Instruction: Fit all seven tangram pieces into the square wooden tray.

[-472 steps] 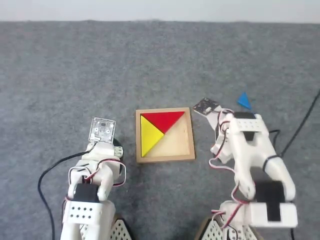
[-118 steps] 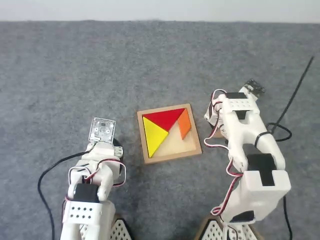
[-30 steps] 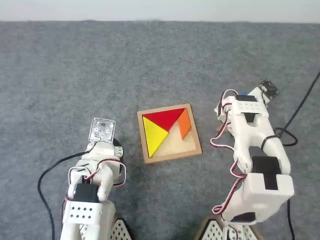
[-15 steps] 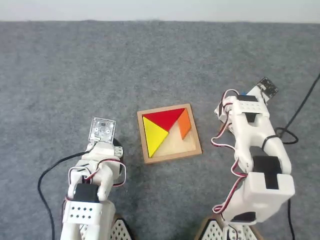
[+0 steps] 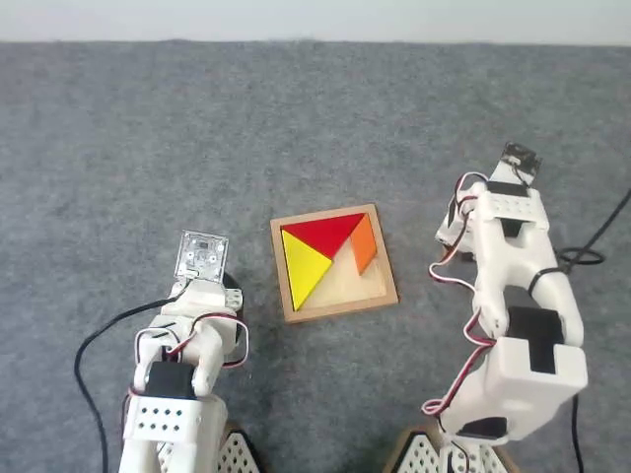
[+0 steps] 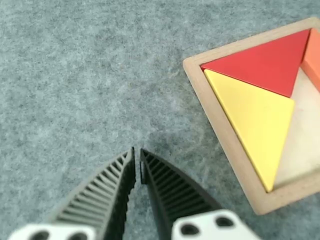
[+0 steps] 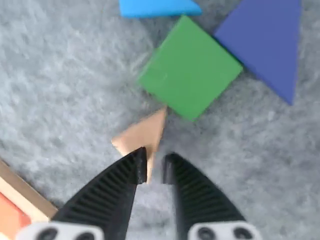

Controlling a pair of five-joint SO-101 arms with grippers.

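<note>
Your left gripper (image 6: 137, 150) sits over the grey mat (image 6: 75, 75), jaws drawn almost together with nothing between them. Taking the way the gripper points as 12 o'clock, the tray (image 6: 229, 140) lies at 2 o'clock, apart from the tips. Inside it, a red triangle (image 6: 262, 62) and a yellow triangle (image 6: 255, 120) meet edge to edge. An orange piece (image 6: 312, 55) touches the red one.

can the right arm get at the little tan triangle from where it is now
Probably yes. The right pincer hangs right at the tan triangle, slightly parted, with nothing between them. The green square touches or nearly touches the triangle's far tip, so a grab might nudge it.
</note>
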